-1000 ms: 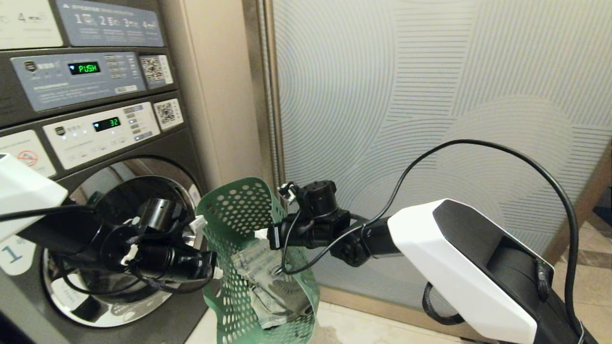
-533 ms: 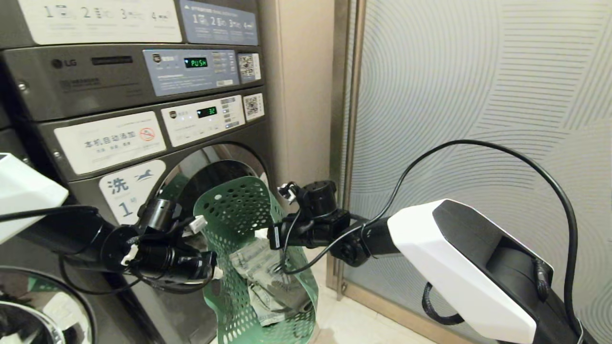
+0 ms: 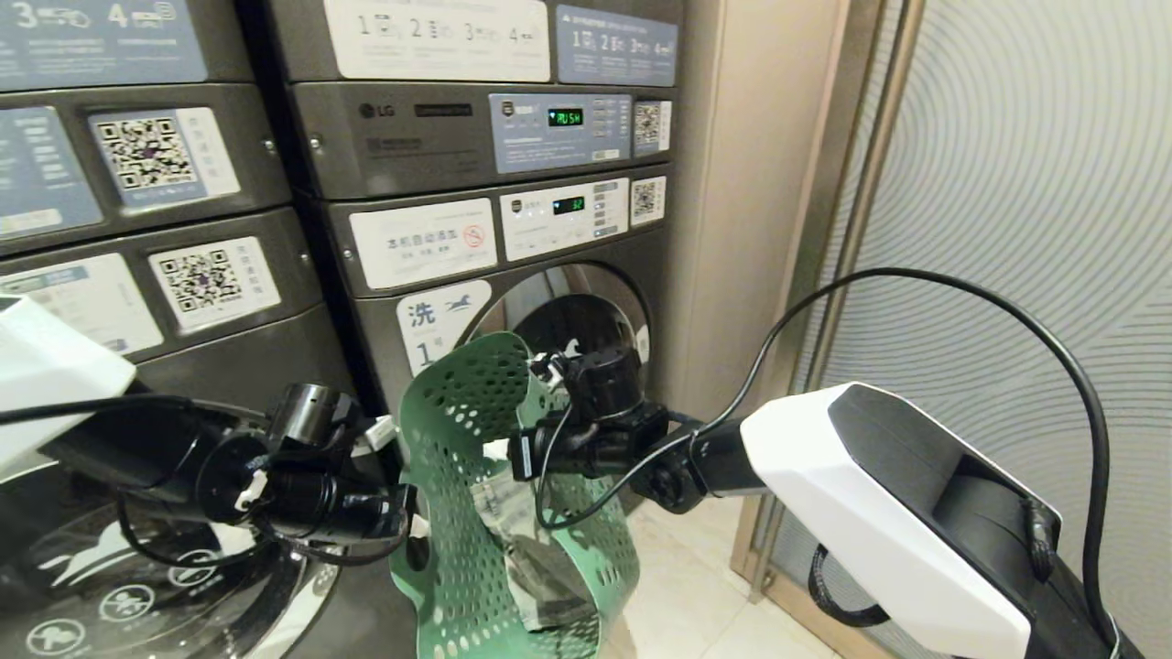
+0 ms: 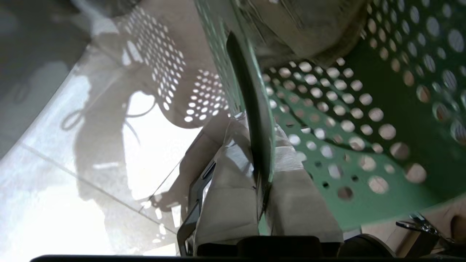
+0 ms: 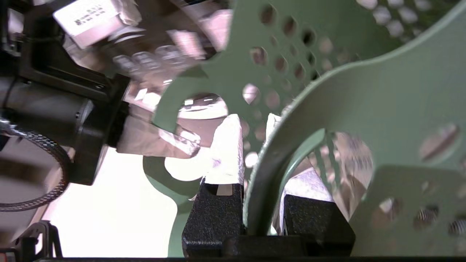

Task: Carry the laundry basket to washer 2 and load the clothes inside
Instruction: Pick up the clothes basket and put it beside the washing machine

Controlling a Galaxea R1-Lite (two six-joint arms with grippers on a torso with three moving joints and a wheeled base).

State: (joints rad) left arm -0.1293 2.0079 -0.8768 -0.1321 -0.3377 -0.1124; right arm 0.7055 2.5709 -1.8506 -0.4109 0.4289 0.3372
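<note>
Left arm: reaching in from the left edge of the head view, white forearm shell leading to a black wrist wound with cable, pointing roughly level toward the middle. Left gripper (image 3: pixel 412 523): its white-padded fingers (image 4: pixel 233 193) are pinching shut on the rim of the laundry basket (image 3: pixel 467 412), one pad on each side of the thin wall.

Right arm: coming in from the lower right, white and black shell, a black cable looping over it, wrist angling left. Right gripper (image 3: pixel 502 450): its padded fingers (image 5: pixel 225 153) are clamping the opposite rim, wall sitting between the two pads.
</note>
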